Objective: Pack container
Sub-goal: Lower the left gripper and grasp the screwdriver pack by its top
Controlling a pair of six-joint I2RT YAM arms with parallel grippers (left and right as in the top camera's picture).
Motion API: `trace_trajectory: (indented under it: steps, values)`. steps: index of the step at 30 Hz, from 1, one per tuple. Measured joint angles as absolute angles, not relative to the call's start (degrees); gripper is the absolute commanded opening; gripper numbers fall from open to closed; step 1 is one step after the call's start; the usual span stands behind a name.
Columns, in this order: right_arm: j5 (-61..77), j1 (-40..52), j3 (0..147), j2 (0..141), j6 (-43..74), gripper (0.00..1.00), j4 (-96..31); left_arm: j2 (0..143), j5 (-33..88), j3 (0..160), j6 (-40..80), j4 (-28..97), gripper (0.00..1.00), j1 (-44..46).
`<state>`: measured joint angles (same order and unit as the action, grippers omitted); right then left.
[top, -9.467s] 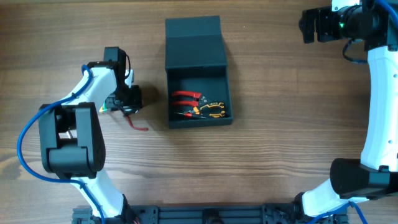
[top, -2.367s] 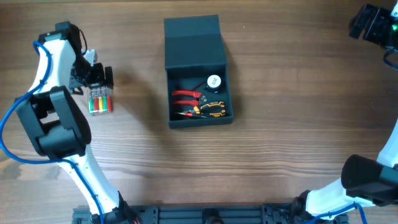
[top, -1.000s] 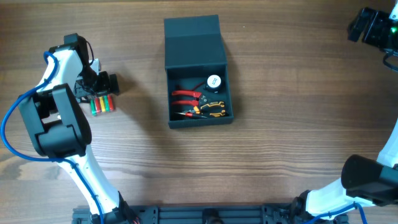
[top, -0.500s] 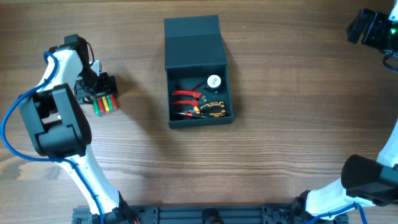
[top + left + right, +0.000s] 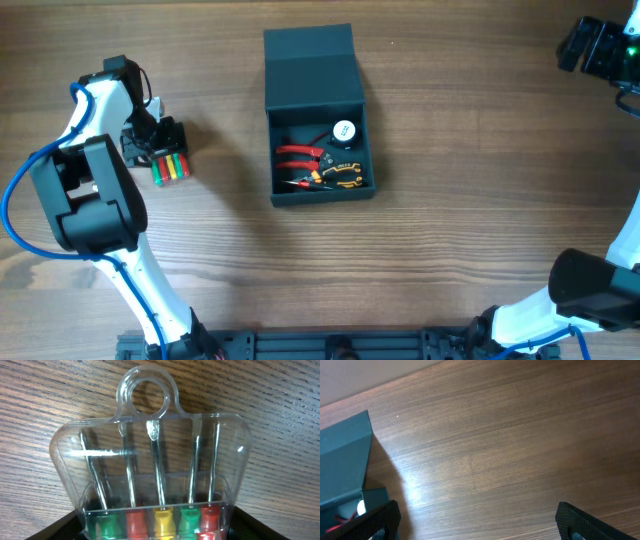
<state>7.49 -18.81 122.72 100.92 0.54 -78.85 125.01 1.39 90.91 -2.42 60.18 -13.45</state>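
Note:
The container (image 5: 312,70), a dark teal-grey box with its flap lid open toward the far side, stands at the table's middle. It also shows in the right wrist view (image 5: 342,460). Inside lie red-handled pliers (image 5: 298,153), yellow-and-black pliers (image 5: 338,176) and a white round disc (image 5: 343,130). At the far left, my left gripper (image 5: 160,148) is closing on the sides of a clear case of small screwdrivers (image 5: 170,166) with green, red and yellow handles, resting on the table (image 5: 155,475). My right gripper (image 5: 590,45) is open and empty, held high at the far right (image 5: 477,527).
The wooden table (image 5: 460,220) lies bare between the container and the right arm. The left arm's base stands at the front left (image 5: 95,215). The right arm's base stands at the front right (image 5: 590,285).
Over the last second the left gripper settled onto the screwdriver case, which shifted slightly right and tilted. The right arm moved further right before that and is now still.

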Motion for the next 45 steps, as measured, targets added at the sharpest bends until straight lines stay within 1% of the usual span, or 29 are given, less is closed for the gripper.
trace_trajectory:
  steps: [3,4,7,9,10,15,18,22,23,27,30,36,41,45]
  values:
    - [7.5,-18.8,122.7,100.9,0.5,1.0,-78.8,125.0,1.5,90.9,-2.3,60.2,0.63,-13.5]
    - [7.5,-18.8,122.7,100.9,0.6,1.0,-78.8,125.0,1.6,90.9,-2.3,60.3,0.58,-13.5]
    - [7.5,-18.8,122.7,100.9,0.5,1.0,-78.8,124.9,1.6,91.0,-2.2,60.6,0.53,-13.5]
    - [7.5,-18.8,122.7,100.9,0.5,1.0,-78.8,124.8,1.7,91.0,-2.2,60.6,0.45,-13.5]
    - [7.5,-18.8,122.7,100.9,0.5,1.0,-78.8,124.8,1.7,91.0,-2.2,60.6,0.43,-13.5]
    - [7.5,-18.8,122.7,100.9,0.5,1.0,-78.9,124.6,2.0,91.0,-2.1,60.8,0.41,-13.5]
    - [7.5,-18.8,122.7,100.9,0.5,1.0,-78.8,124.6,2.0,91.0,-2.1,60.8,0.37,-13.5]
    - [7.5,-18.8,122.7,100.9,0.5,1.0,-78.8,124.6,2.0,91.0,-2.1,60.9,0.35,-13.5]
    - [7.5,-18.8,122.7,100.9,0.5,1.0,-78.8,124.6,2.0,91.0,-2.1,60.9,0.33,-13.5]
    - [7.5,-18.8,122.7,100.9,0.5,1.0,-78.8,124.6,2.0,91.0,-2.1,61.0,0.31,-13.5]
    - [7.5,-18.8,122.7,100.9,0.5,1.0,-78.8,124.6,2.0,91.0,-2.1,61.1,0.26,-13.5]
    - [7.5,-18.8,122.7,100.9,0.5,1.0,-78.8,124.2,3.0,91.1,-2.1,61.6,0.22,-13.5]
    - [7.5,-18.8,122.7,100.9,0.5,1.0,-78.8,122.7,4.0,91.0,-2.0,61.9,0.07,-13.2]
    - [7.5,-18.8,122.7,100.9,0.5,1.0,-78.8,117.6,4.4,91.4,-1.1,62.6,0.05,-11.8]
